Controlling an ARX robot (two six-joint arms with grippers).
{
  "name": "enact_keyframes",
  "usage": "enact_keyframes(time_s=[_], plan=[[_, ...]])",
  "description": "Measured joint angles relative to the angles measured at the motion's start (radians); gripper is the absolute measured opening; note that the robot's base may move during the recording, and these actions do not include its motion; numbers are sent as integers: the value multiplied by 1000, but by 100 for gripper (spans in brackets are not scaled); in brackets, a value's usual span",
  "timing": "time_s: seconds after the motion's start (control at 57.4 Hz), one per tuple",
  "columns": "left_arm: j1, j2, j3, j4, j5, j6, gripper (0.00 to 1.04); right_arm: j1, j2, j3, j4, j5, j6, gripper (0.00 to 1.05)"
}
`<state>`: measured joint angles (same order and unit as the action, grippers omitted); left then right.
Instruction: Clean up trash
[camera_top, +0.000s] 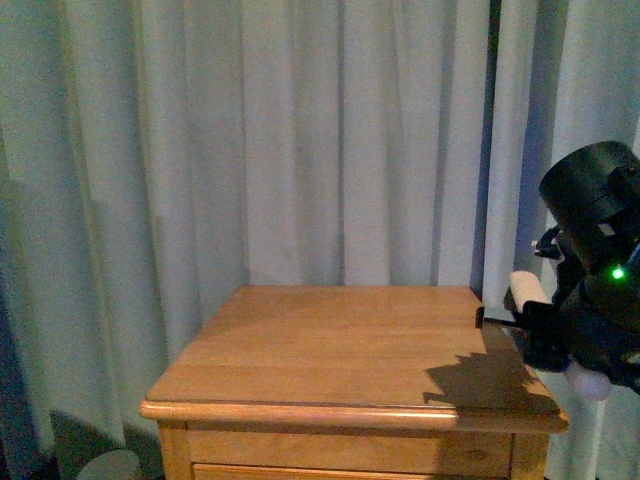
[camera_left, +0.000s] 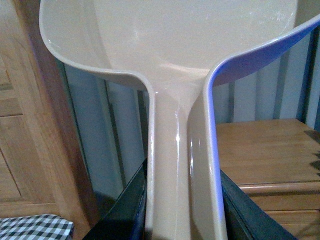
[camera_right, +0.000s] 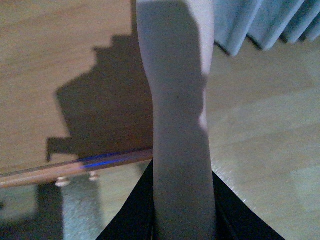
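Left tool (camera_left: 182, 222) closed on the dustpan (camera_left: 170, 40) by its neck | right tool (camera_right: 182, 220) closed on a pale handle (camera_right: 175, 100), above the table (camera_top: 330, 340) edge | trash: not seen in any view

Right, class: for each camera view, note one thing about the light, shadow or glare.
Front view: dim, the right arm throws a jagged shadow on the table. Left wrist view: thin glare streaks run down the dustpan, with a blue tint on its rim. Right wrist view: the pale handle is mostly shaded, and a dark shadow lies on the table.
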<state>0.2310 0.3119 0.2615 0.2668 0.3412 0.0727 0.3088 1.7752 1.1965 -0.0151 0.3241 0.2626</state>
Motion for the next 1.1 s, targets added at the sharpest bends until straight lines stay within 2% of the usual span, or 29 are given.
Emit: enact_keyframes(time_s=[0.209,0.296,0.436,0.575,0.872,1.098], plan=[[0,0,0,0,0,0,28,40,-295,-285,304,43,-245,20],[0,0,0,0,0,0,28,54,-451,-415,333,43,-283,20],[0,0,0,0,0,0,28,65,-697,-597,301,80,-286,20],[0,0,0,0,0,0,28,70,-941,-699,224,136,-274,20],[0,0,0,0,0,0,28,92,-1332,-760,61,243,-264,20],[0,0,0,0,0,0,28,99,-1352,-761,45,271,-267,20]])
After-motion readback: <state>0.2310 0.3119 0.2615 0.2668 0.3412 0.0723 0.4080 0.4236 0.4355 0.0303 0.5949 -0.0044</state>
